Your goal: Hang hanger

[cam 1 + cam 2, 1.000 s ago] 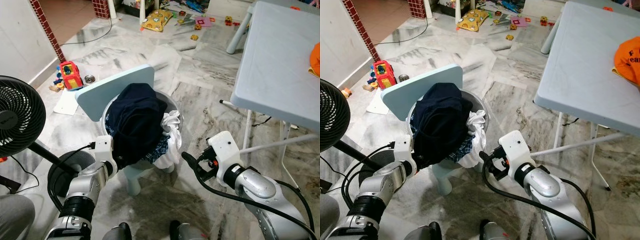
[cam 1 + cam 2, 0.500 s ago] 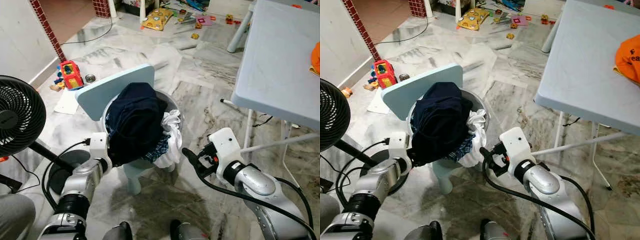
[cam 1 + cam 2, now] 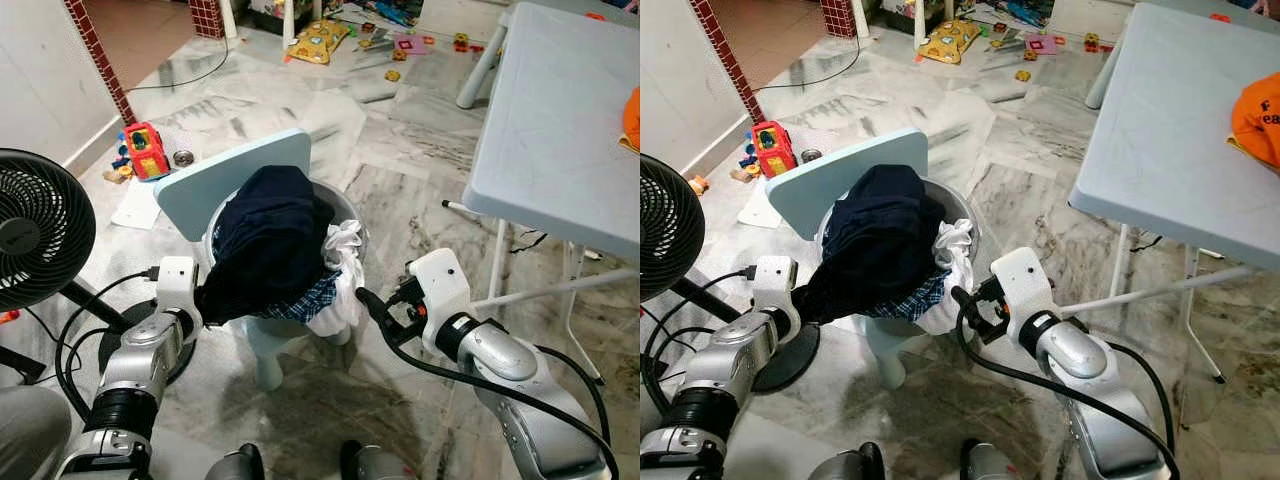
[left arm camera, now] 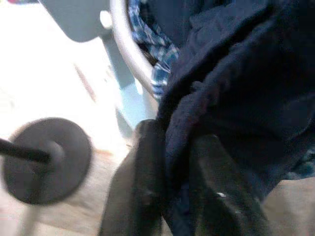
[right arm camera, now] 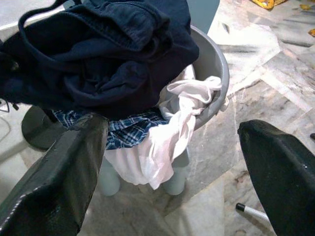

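A dark navy garment [image 3: 270,235] is heaped on a grey basket [image 3: 347,207] that sits on a light blue stool [image 3: 235,175]. A white cloth [image 3: 345,270] and a plaid cloth [image 3: 312,293] hang over the basket's front rim. My left gripper [image 3: 198,302] is at the basket's left side, shut on the navy garment's lower edge; in the left wrist view its fingers [image 4: 147,191] pinch the cloth, which is stretched out to the left. My right gripper [image 3: 372,308] is open just right of the white cloth, touching nothing, its fingers [image 5: 64,177] wide apart.
A black fan [image 3: 35,230] with a round base [image 3: 135,345] stands at my left. A grey folding table [image 3: 560,120] with an orange cloth [image 3: 1255,115] is at the right, its white legs [image 3: 560,290] near my right arm. A toy truck [image 3: 145,150] and other toys lie on the marble floor.
My left gripper has drawn away to the left, pulling the navy garment's edge out over the basket rim. My right gripper has moved a little closer to the white cloth.
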Tool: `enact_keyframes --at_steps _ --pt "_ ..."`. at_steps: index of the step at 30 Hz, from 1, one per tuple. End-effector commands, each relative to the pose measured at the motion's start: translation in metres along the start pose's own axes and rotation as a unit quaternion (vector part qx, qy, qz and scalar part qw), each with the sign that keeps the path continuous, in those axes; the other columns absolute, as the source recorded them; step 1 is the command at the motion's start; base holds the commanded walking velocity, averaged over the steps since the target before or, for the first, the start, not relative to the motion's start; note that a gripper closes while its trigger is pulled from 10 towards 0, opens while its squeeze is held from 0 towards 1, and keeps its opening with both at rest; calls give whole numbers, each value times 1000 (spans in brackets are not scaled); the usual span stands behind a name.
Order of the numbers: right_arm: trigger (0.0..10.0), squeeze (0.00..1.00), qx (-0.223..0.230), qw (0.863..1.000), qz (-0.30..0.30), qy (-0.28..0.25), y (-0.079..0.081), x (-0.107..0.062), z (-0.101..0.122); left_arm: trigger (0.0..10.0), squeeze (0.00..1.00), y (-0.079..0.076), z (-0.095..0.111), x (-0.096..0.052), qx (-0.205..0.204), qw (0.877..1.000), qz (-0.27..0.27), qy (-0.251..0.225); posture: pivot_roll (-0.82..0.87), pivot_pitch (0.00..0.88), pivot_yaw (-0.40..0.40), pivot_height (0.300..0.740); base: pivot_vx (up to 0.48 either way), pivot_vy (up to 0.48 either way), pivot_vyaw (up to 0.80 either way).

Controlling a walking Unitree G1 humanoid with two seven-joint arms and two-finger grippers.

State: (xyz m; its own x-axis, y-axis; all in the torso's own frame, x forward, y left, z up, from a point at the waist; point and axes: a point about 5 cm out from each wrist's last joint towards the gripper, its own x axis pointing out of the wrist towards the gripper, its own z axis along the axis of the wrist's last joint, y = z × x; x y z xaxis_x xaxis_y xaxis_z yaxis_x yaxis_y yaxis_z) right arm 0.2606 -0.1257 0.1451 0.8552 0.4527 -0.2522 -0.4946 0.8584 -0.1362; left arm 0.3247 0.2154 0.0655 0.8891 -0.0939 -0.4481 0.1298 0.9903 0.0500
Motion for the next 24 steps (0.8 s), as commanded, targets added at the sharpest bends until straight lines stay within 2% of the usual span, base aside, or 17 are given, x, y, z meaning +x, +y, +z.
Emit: enact_keyframes --at_steps 1,2,4,5,7,8,10,11,12,13,14,15,18,19,21,24 --pt "10000 0 0 1000 0 2 -1 0 -2 0 0 7 2 -3 38 999 16 -6 -174 162 -9 740 0 0 0" --pt "10000 0 0 1000 0 2 -1 0 -2 0 0 9 3 -4 51 998 18 -8 -174 160 -8 740 0 0 0" --pt "10000 0 0 1000 -1 0 0 0 -2 0 0 15 14 -4 114 993 30 -26 -173 157 -4 740 0 0 0" --pt "10000 0 1 1000 -1 -1 0 1 -2 0 0 16 25 -4 171 984 35 -46 -171 154 -3 740 0 0 0" --pt "10000 0 1 1000 -2 -1 0 1 -2 0 0 12 32 -3 210 976 30 -58 -170 153 -3 740 0 0 0" --pt "10000 0 2 1000 -2 -2 0 1 -2 0 0 5 38 -3 249 965 15 -76 -170 152 -2 740 0 0 0" --pt "10000 0 2 1000 -2 -2 0 1 -2 0 0 1 40 -2 267 960 6 -85 -171 151 -1 740 0 0 0" --pt "10000 0 2 1000 -3 -4 0 2 -2 0 0 -8 43 -1 302 948 -10 -100 -171 149 -1 740 0 0 0" --pt "10000 0 2 1000 -3 -4 0 2 -2 0 0 -8 43 -1 302 948 -10 -100 -171 149 -1 740 0 0 0" --pt "10000 0 2 1000 -3 -4 0 2 -1 0 0 -12 45 -1 316 942 -18 -106 -171 149 0 740 0 0 0" --pt "10000 0 3 1000 -6 -6 -1 2 -1 0 0 -26 44 0 370 920 -49 -119 -172 150 0 740 0 0 0" --pt "10000 0 3 1000 -9 -7 -1 2 -1 0 0 -34 43 1 398 906 -71 -124 -171 151 0 740 0 0 0" --pt "10000 0 3 1000 -12 -8 -2 2 -1 0 0 -47 41 1 450 876 -105 -137 -171 151 1 740 0 0 0" --pt "10000 0 3 1000 -13 -8 -2 2 0 0 0 -59 41 1 471 859 -133 -152 -172 151 1 740 0 0 0" --pt "10000 0 4 1000 -15 -9 -2 3 -1 0 0 -73 42 0 487 841 -164 -169 -172 151 2 740 0 0 0" --pt "10000 0 4 1000 -15 -9 -1 3 -1 0 0 -81 40 1 497 830 -186 -172 -174 150 2 740 0 0 0"
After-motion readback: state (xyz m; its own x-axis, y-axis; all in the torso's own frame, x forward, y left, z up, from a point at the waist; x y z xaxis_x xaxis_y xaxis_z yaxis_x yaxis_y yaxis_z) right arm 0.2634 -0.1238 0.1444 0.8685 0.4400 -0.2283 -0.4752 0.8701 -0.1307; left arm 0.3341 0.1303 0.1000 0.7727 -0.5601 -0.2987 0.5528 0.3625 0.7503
